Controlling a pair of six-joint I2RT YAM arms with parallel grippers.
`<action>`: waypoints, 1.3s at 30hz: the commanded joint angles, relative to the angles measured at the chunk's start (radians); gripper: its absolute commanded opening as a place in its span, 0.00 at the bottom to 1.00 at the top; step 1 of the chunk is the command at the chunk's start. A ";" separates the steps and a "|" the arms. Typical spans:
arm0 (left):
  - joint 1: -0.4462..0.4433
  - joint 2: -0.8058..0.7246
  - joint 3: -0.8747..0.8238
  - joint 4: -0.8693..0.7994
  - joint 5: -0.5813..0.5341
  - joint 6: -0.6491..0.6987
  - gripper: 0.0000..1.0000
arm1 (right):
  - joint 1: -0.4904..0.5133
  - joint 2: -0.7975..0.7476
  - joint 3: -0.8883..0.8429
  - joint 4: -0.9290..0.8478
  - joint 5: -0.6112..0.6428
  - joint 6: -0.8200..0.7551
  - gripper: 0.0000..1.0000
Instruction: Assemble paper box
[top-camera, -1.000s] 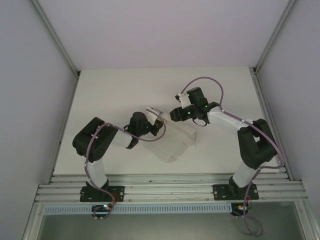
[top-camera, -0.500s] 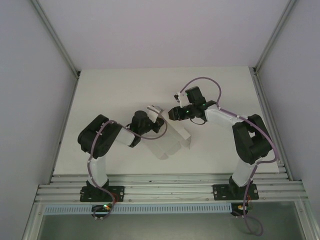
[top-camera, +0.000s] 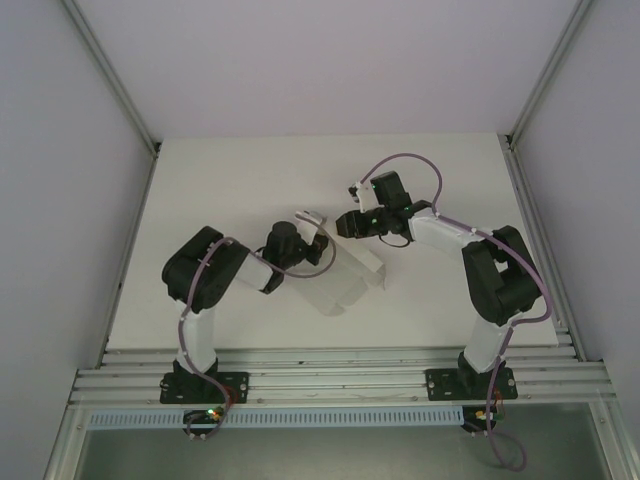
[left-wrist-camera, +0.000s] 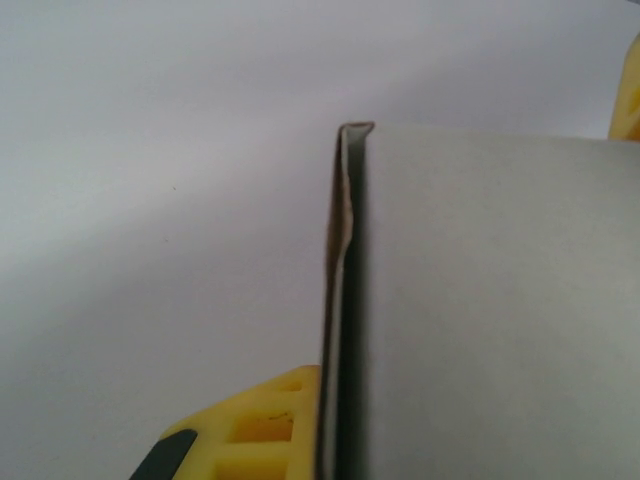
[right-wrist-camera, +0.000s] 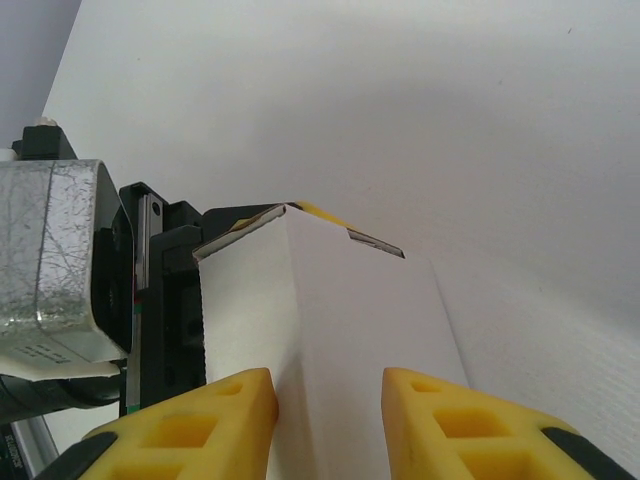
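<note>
Paper box (top-camera: 345, 275): part-folded white card, lying mid-table (top-camera: 230, 180) between the two arms, nearer the near edge than the far one.

Left gripper (top-camera: 303, 243): at the box's left end, clamped tight on a thin panel edge. In the left wrist view the card stands edge-on against one yellow finger (left-wrist-camera: 250, 430).

Right gripper (top-camera: 345, 225): at the box's far side, jaws narrowly apart. Its yellow fingers (right-wrist-camera: 190, 430) flank a folded corner crease of the box. Contact with the card cannot be told.
</note>
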 joint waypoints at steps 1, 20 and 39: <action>-0.022 0.012 0.069 -0.094 -0.132 -0.068 0.00 | 0.015 0.042 -0.035 -0.101 -0.004 0.031 0.34; -0.085 -0.035 0.199 -0.366 -0.529 -0.193 0.00 | 0.030 -0.021 -0.131 0.052 -0.175 0.222 0.35; -0.092 -0.389 -0.043 -0.438 -0.456 -0.289 0.00 | -0.123 -0.496 -0.210 -0.158 0.177 -0.035 0.94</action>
